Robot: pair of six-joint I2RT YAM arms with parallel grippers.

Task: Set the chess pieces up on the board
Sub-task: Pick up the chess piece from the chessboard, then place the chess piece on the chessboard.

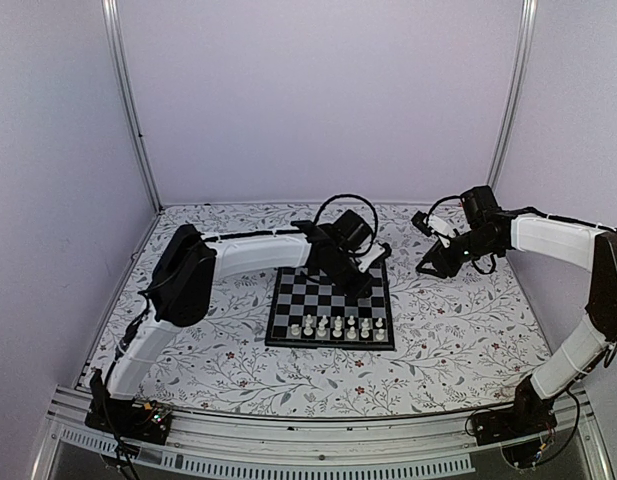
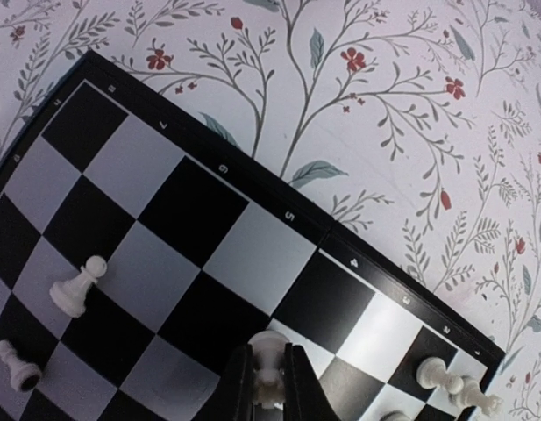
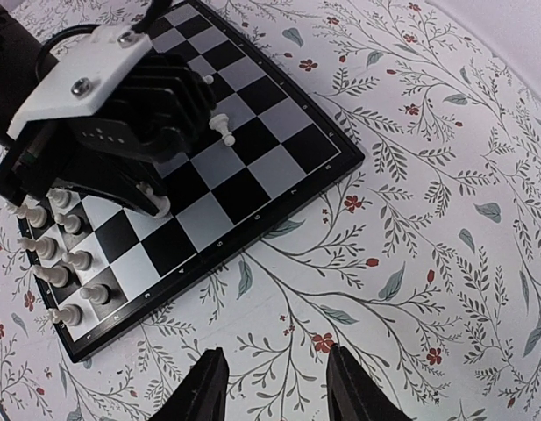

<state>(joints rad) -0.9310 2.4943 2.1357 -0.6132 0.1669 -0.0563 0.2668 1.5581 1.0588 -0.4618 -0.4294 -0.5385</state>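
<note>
- Left end effector [image 2: 266,373]: closed on one white pawn [image 2: 268,344], over the far right part of the board [image 1: 323,292].
- Right end effector [image 3: 279,386]: partly open, empty, above the floral desk [image 3: 410,219] beside the board.
- Other chess pieces [image 1: 330,326]: two rows along the board's near edge, and two pieces farther back.

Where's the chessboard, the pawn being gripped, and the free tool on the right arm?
chessboard [image 1: 290,298], overhead view, bare square near its left edge.
gripped pawn [image 2: 268,349], left wrist view, its rounded top.
right tool [image 3: 277,377], right wrist view, midway between its fingertips.
</note>
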